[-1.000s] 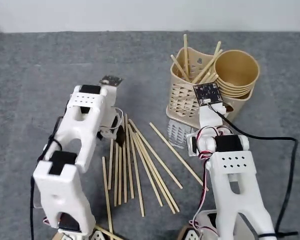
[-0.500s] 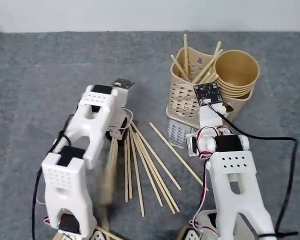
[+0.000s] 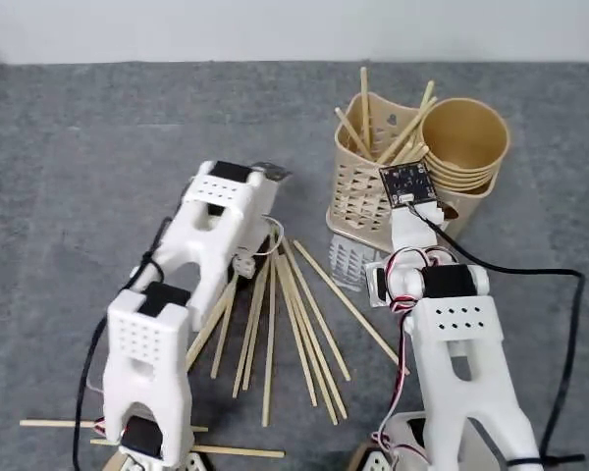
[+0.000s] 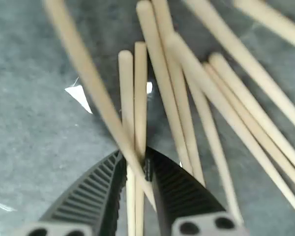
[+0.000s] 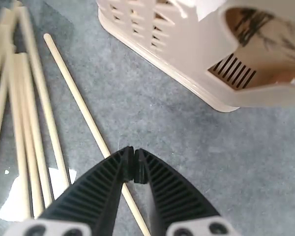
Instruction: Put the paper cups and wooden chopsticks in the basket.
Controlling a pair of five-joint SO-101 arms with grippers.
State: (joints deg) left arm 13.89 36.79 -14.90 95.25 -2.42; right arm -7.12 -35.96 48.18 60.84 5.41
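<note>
Your left jaws are nearly closed, clamped on a pair of wooden chopsticks (image 4: 133, 113) that run straight into the narrow slot between them. A third stick (image 4: 81, 78) crosses that pair at a slant and looks blurred. In the high view your left arm (image 3: 216, 240) is low over the top end of a fan of loose chopsticks (image 3: 299, 329) spread on the grey bench (image 3: 79, 147).

Your right jaws are pressed together with nothing between them. They are low over the bench, just beside the basket (image 5: 187, 59). A single chopstick (image 5: 81, 110) lies flat on the bench and passes under their tips, apart from the fan. Your right arm (image 3: 452, 324) stands on the near side of the basket.

You can see a nested stack of paper cups (image 3: 466, 142) standing upright in one end of the basket. Several tilted chopsticks (image 3: 365, 108) poke out of the other end. Two stray sticks (image 3: 59, 424) lie crosswise on the bench by the left arm's base, well apart from the basket.
</note>
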